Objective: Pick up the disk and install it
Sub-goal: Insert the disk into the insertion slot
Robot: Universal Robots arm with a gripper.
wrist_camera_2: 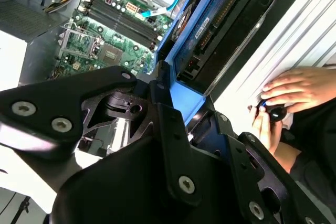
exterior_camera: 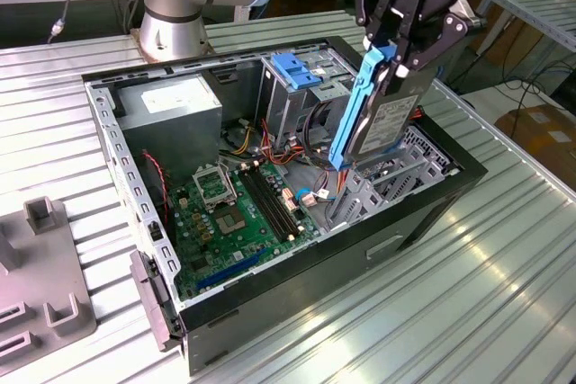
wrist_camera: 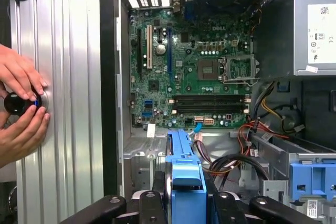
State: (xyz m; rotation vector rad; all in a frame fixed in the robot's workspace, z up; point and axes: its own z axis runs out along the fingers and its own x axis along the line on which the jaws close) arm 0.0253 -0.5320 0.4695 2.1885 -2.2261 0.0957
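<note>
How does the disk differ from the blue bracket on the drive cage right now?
The disk hangs on edge, tilted, clamped in the pincer; the bracket sits flat atop the cage, untouched. The disk is grey metal with a pale label and blue rails; the bracket is all blue plastic. The disk looks longer than the bracket. Both show the same bright blue.

Bench is a ribbed aluminium slat table [exterior_camera: 504, 258]. On it:
- open black PC case [exterior_camera: 432, 213], side panel off, about mid-table
- grey moulded fixture plate [exterior_camera: 40, 312] at the exterior view's left, well apart from the case
- arm base [exterior_camera: 171, 33] behind the case

In the first wrist view, a person's hands [wrist_camera: 18, 77] cup a small black knob [wrist_camera: 14, 104] on the slats near the case wall.
</note>
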